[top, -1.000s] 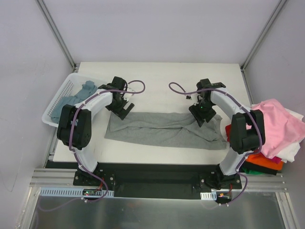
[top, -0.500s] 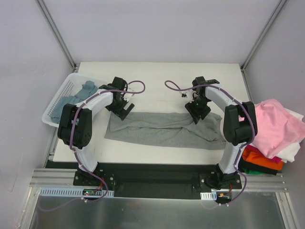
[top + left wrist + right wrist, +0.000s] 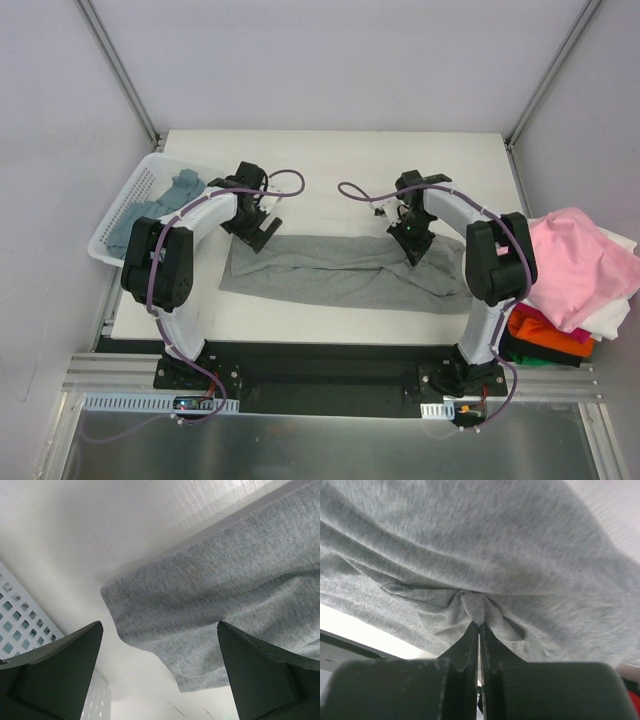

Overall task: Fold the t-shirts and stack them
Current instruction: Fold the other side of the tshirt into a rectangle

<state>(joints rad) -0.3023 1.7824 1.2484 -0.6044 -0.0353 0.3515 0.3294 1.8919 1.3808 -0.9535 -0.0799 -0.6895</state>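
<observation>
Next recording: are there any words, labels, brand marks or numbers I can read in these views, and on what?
No text can be read.
The grey t-shirt is plain in all three views.
The white basket and the pile of coloured t-shirts show no print.
The small green part at the left arm's base is too small to read.

Bright diffuse o/head light, soft shadows, left claw [image 3: 159, 630] sl. blurred.

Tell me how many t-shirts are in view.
8: grey t-shirt flat on the table; blue one in the basket; pink, white, orange, red, black and green piled at right. Others may be hidden underneath.
</observation>
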